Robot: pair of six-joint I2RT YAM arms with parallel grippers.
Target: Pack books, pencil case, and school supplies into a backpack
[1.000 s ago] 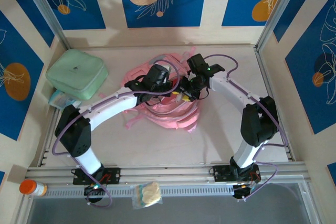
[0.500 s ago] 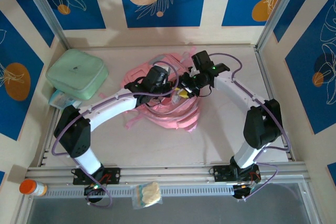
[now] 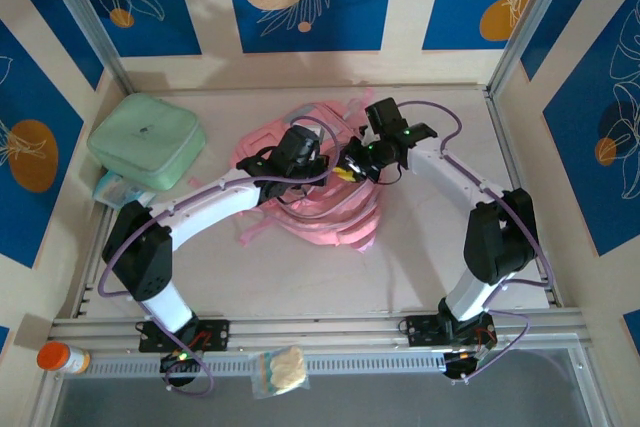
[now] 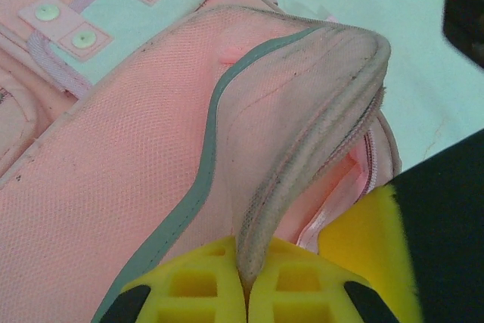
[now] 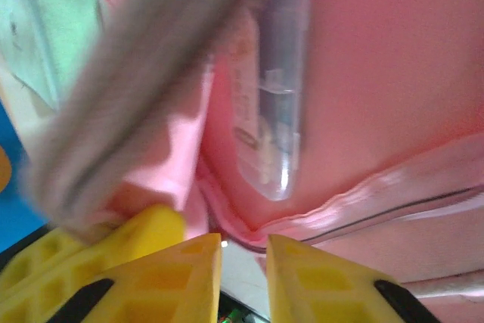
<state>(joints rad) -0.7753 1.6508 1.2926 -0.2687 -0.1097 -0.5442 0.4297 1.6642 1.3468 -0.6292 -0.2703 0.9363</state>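
Left gripper (image 4: 243, 281) clamped on the backpack (image 4: 113, 164) flap at its 12 o'clock; right gripper (image 5: 243, 259) a sliver apart at the rim, can't tell if it's gripping tbh.

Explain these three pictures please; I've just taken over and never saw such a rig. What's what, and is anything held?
Two robot arms stand at a table. The wide picture looks down from above; the other two come from a camera on each wrist, its yellow fingers at the bottom. On the table lie a pink backpack and a mint-green zip case. The left gripper is shut on a flap of the backpack's opening. The right gripper sits at the zip edge, jaws slightly apart; whether it pinches the fabric I cannot tell.
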